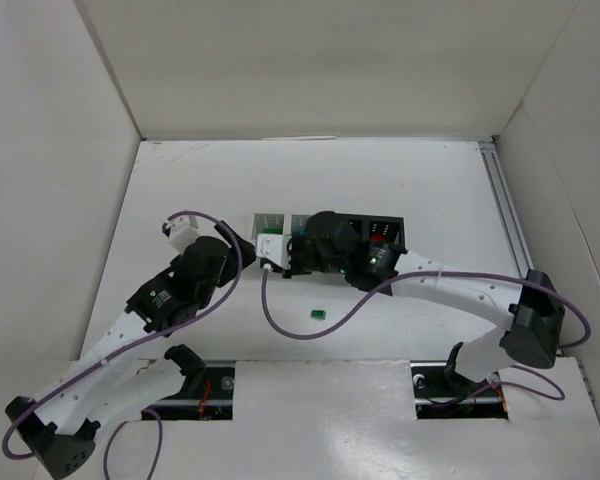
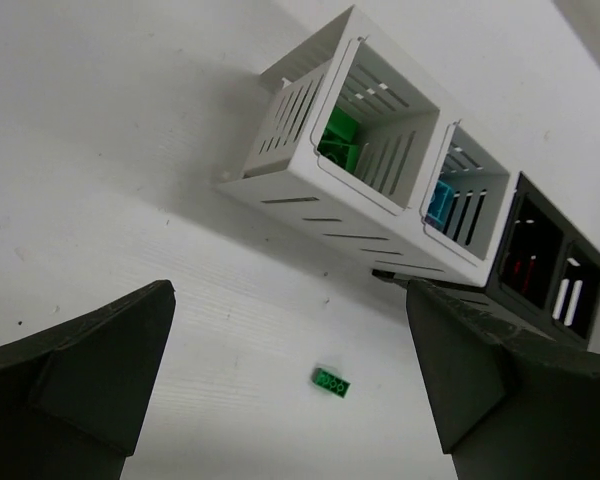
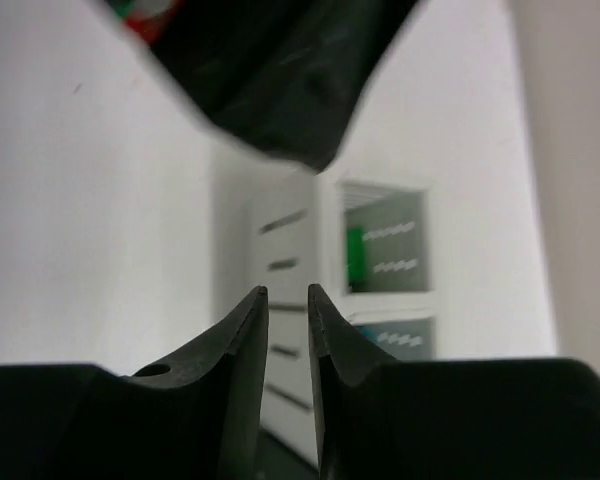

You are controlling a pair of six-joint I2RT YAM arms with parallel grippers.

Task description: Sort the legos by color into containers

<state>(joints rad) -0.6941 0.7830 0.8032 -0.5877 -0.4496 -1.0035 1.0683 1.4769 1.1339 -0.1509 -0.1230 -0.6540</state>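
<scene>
We see the white table (image 1: 400, 190) carrying a row of 4 bins (image 2: 380, 190), 2 white and 2 dark, with green legos (image 2: 338, 140) in the first white one. Our left gripper (image 2: 290, 380) is spread wide and empty, while our right gripper (image 3: 288, 310) is nearly closed on nothing. 1 green lego (image 1: 318, 314) lies at 6 o'clock from the bins.

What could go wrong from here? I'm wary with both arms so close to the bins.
The two wrists crowd together over the containers, so the left gripper and right gripper could collide. The lone green lego lies flat on the table; an off-centre close may flick it away.
</scene>
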